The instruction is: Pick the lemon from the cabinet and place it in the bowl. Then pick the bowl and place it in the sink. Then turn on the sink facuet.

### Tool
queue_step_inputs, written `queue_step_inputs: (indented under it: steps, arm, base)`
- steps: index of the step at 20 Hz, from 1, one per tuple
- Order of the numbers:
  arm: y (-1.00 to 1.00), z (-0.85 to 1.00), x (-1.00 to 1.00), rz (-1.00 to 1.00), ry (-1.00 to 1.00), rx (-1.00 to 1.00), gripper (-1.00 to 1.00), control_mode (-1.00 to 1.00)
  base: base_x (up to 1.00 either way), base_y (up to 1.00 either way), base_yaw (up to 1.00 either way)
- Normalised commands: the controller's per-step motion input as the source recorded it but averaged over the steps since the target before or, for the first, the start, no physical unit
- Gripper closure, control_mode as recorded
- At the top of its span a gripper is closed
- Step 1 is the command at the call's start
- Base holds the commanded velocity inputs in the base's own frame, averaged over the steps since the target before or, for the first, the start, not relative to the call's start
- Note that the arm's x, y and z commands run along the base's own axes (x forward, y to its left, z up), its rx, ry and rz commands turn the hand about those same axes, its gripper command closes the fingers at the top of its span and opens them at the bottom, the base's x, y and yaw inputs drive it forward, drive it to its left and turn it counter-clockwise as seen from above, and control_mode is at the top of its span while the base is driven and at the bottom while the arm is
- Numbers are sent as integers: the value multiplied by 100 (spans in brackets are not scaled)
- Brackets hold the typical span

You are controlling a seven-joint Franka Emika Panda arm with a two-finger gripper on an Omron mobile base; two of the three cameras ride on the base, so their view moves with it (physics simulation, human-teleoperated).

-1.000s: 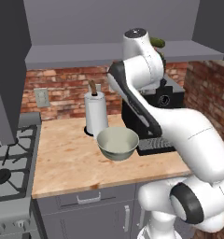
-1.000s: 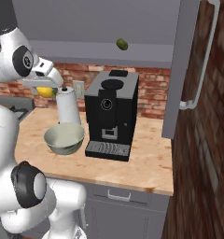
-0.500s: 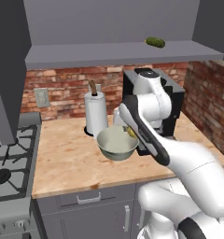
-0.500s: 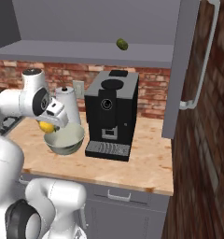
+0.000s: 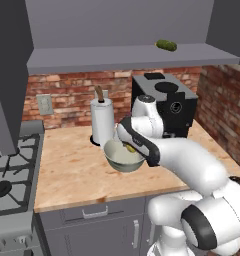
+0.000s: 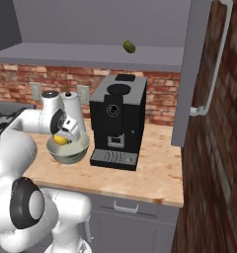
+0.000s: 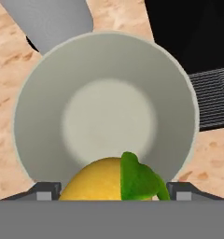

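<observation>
My gripper is shut on the lemon, a small yellow fruit with a green leaf, and hangs just above the bowl. From the left base view, the lemon sits in the gripper over the pale bowl's right inner side. In the right base view the gripper holds the lemon above the bowl. The grey cabinet shelf runs overhead. The sink and the sink faucet are out of view.
A black coffee machine stands right of the bowl, a paper towel roll behind it. A dark green vegetable lies on the shelf. A stove is at the left, and a tall grey door at the right.
The arm has swung down from shelf height to the bowl, carrying the lemon. The bowl has not moved.
</observation>
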Motion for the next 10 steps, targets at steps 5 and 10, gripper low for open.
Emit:
queue_step_inputs:
  steps: [5,10]
  arm:
    - [21,-31,53,0,8,-1,100,-100]
    - [12,-34,22,0,7,-3,100,-100]
  base:
    - [0,0,0]
    - [0,0,0]
